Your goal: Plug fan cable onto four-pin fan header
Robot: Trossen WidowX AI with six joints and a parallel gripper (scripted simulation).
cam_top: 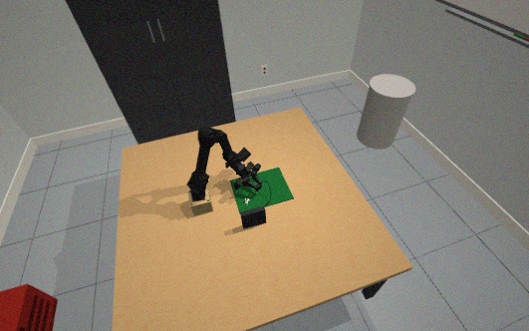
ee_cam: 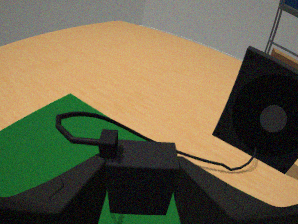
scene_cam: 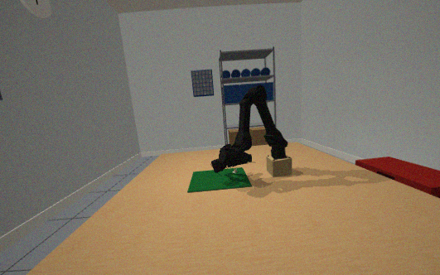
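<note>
Green board (cam_top: 275, 185) lies flat on the wooden table (cam_top: 289, 249), with the black fan (ee_cam: 264, 119) standing upright just off its edge and a thin black cable (ee_cam: 76, 123) looping from the fan across the board's surface. Gripper (ee_cam: 141, 183) hangs low over the board, its 2 fingers partly closed and clamped on the dark, boxy plug (ee_cam: 141, 176) at the cable's end, which sits lifted above the green surface. A small white part (cam_top: 246, 200), possibly the header, shows on the board near the fan; too small to confirm.
</note>
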